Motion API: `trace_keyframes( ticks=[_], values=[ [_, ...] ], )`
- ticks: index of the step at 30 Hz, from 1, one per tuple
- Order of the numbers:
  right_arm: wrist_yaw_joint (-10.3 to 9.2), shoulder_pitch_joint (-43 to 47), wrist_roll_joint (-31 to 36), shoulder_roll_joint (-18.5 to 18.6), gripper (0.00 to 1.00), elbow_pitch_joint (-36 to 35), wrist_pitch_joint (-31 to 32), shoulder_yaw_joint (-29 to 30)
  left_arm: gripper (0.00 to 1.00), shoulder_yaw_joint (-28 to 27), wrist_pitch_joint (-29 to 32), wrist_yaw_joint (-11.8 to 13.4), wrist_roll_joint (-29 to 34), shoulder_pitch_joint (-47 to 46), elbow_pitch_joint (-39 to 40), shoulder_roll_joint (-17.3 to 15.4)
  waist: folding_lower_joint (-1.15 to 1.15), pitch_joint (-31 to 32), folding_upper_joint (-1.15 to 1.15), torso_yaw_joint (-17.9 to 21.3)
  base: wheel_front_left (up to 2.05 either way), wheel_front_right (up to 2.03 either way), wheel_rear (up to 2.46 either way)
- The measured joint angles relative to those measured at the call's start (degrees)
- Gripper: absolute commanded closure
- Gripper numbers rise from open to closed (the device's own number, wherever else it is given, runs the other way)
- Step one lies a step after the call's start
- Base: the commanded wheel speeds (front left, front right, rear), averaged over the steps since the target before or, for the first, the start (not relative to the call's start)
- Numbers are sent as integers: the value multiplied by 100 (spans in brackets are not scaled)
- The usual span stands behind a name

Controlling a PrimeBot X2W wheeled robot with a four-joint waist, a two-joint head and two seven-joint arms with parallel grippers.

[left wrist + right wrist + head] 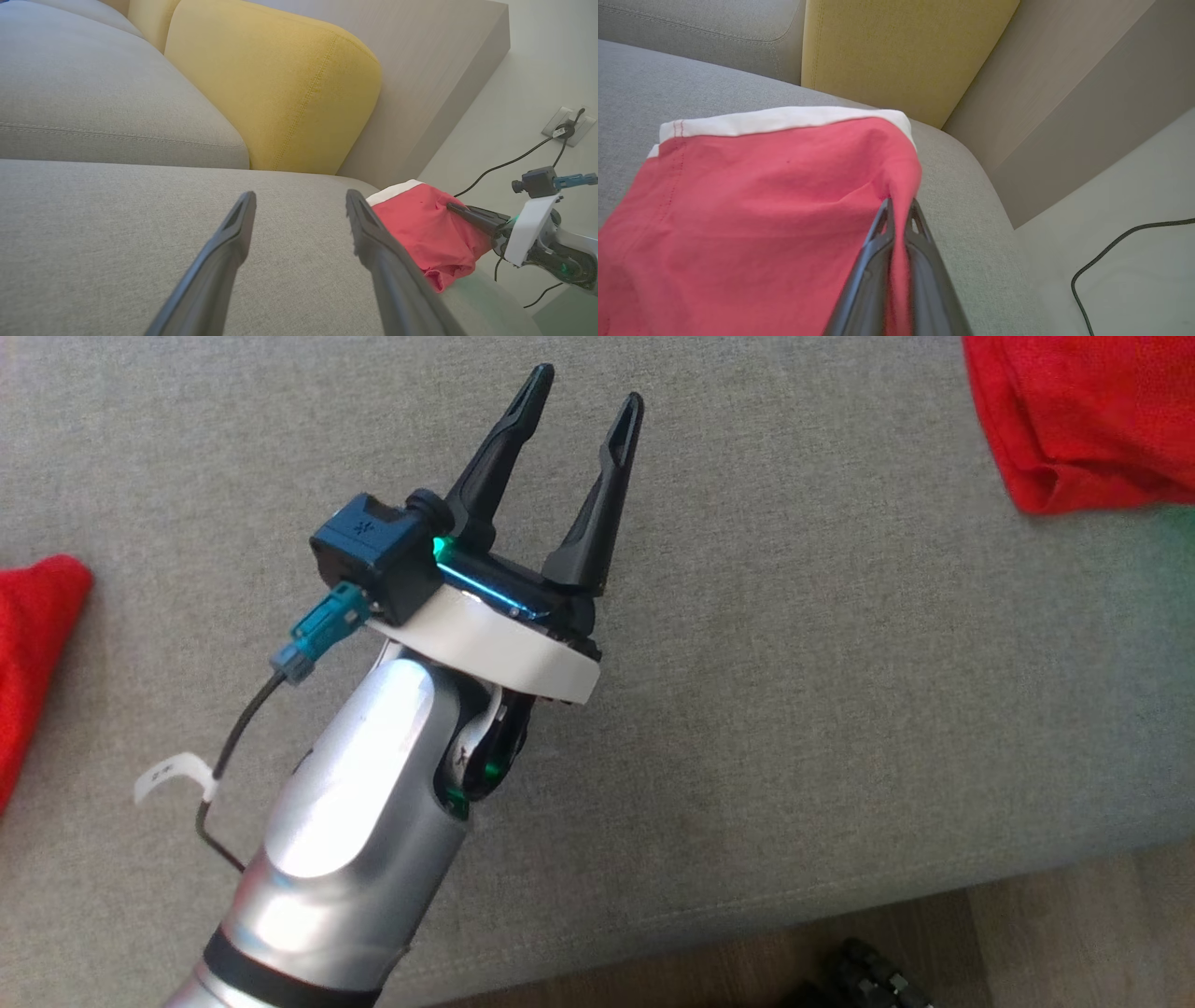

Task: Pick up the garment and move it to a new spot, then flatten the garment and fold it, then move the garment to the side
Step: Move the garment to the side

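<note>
The garment is red cloth with a white band along its far edge, lying at the end of the grey sofa seat. My right gripper is shut on a raised fold at its right side. In the left wrist view the garment lies at the right, with the right gripper pinching it from beyond the seat's end. My left gripper hovers open above bare seat fabric, holding nothing; its fingers stand wide apart, left of the garment. A corner of the garment shows at the head view's upper right.
A yellow back cushion and grey back cushions stand behind the seat. More red cloth lies at the head view's left edge. The seat's front edge and wooden floor are at lower right. A black cable runs down the wall.
</note>
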State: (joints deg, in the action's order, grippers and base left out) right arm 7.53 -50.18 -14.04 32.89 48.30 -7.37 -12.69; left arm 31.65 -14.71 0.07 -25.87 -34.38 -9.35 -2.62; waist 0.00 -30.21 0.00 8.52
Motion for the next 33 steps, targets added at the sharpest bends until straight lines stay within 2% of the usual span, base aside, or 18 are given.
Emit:
trace_keyframes(
  ticks=[8,9,10,11,23,29,33],
  values=[
    [0,-3,97,-146,99,213,-120,167,0,-73,0,-7,-3,13,-15,0,0,71,0,-38,0,0,0],
    [0,-1,25,-188,86,229,-120,183,0,-73,0,-7,-42,17,-11,2,0,98,0,-46,0,0,0],
    [0,-1,25,-188,62,229,-120,183,0,-73,0,-7,-42,17,-11,2,0,98,0,-46,0,0,0],
    [0,1,-26,-216,0,229,-120,178,0,-76,0,-7,-79,26,-11,1,0,129,0,-55,0,0,0],
    [0,22,-54,-296,0,-68,-101,186,0,-233,0,-7,-272,576,71,2,0,747,0,-224,0,0,0],
    [0,102,-58,-603,0,-664,-123,144,0,-487,0,-5,-387,876,165,1,0,1083,0,-373,0,0,0],
    [0,578,-130,-882,0,-1171,-230,133,0,-673,0,1,-405,1215,202,9,0,1373,0,-498,0,0,0]
  ],
)
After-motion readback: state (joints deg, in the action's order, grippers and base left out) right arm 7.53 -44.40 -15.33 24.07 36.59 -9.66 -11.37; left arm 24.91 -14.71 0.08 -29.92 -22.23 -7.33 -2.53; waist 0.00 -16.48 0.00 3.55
